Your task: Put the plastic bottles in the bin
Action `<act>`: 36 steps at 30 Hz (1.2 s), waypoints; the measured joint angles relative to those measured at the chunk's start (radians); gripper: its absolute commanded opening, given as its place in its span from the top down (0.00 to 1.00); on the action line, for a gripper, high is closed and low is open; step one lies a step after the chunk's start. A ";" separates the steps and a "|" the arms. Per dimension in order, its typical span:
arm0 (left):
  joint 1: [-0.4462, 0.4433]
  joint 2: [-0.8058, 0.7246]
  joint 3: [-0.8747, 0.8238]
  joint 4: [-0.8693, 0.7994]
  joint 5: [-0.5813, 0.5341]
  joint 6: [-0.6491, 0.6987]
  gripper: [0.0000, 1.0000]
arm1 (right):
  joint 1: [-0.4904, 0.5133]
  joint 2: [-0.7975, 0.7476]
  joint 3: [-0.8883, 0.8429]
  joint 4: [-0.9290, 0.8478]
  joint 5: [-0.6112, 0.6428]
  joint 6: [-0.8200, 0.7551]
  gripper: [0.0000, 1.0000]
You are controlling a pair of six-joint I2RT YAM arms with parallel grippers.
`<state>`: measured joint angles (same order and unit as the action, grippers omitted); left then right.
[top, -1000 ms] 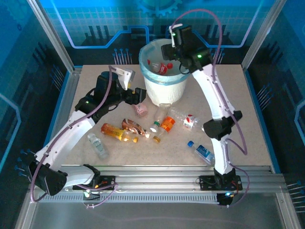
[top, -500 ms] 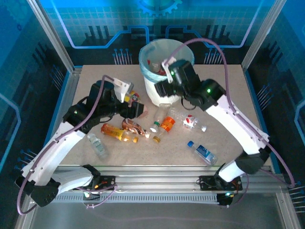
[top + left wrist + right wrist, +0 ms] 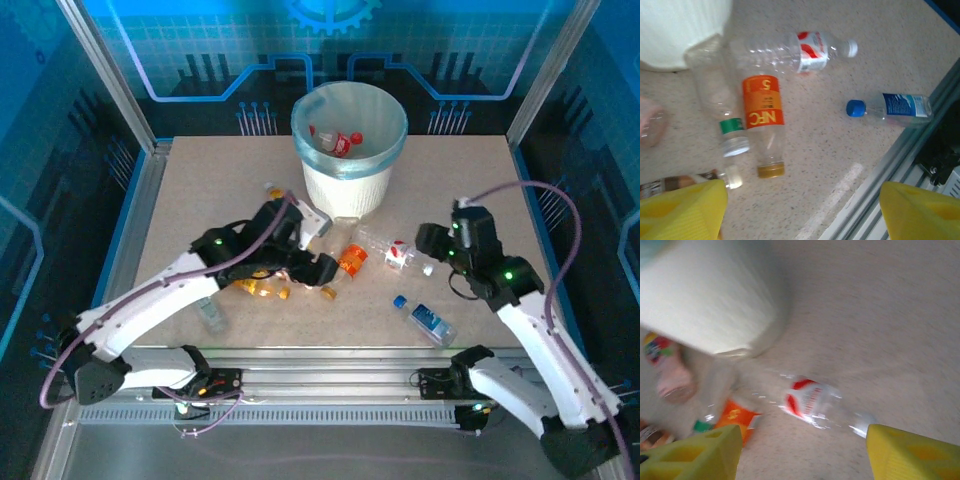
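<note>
The bin (image 3: 348, 185) stands at the back centre, with red-capped plastic bottles (image 3: 335, 140) inside. More bottles lie in front of it: an orange-labelled one (image 3: 762, 107), a clear red-labelled one (image 3: 800, 50), a blue-capped one (image 3: 890, 106), a green-banded clear one (image 3: 720, 107) and a pink one (image 3: 650, 125). My left gripper (image 3: 800, 215) hangs open above the table, just near of the orange-labelled bottle's cap, holding nothing. My right gripper (image 3: 802, 455) is open over the red-labelled bottle (image 3: 810, 400), its fingers apart from it.
An amber bottle (image 3: 262, 287) and a clear bottle (image 3: 210, 312) lie at the left front. The metal rail (image 3: 330, 360) runs along the near edge, close to the blue-capped bottle (image 3: 425, 318). The bin's wall (image 3: 710, 295) rises close to the left of my right gripper.
My right arm came away from over the bin and swung down to the right, near the red-labelled bottle. My left arm moved right and nearer, over the orange-labelled bottle.
</note>
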<state>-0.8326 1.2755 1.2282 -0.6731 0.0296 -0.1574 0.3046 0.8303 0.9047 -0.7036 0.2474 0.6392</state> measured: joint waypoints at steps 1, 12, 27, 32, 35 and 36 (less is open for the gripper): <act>-0.019 0.033 0.006 0.009 0.000 -0.002 0.20 | -0.055 -0.025 -0.047 0.012 -0.035 0.017 0.33; -0.095 0.418 0.291 0.043 -0.012 0.011 0.23 | -0.401 0.004 -0.395 0.214 -0.385 0.143 0.31; -0.007 0.822 0.577 0.065 0.011 0.024 0.24 | -0.439 0.134 -0.559 0.547 -0.503 0.271 0.30; 0.042 0.878 0.622 0.080 0.041 0.007 0.24 | -0.443 0.148 -0.599 0.647 -0.514 0.353 0.30; 0.044 0.913 0.663 0.081 0.051 0.002 0.24 | -0.443 0.172 -0.605 0.691 -0.518 0.395 0.30; 0.043 0.925 0.676 0.082 0.056 0.001 0.24 | -0.443 0.180 -0.608 0.711 -0.520 0.413 0.30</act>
<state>-0.7895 2.2002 1.9038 -0.5915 0.0853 -0.1562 -0.1387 1.0103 0.2970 0.0078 -0.2722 1.0523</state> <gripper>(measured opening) 0.759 0.697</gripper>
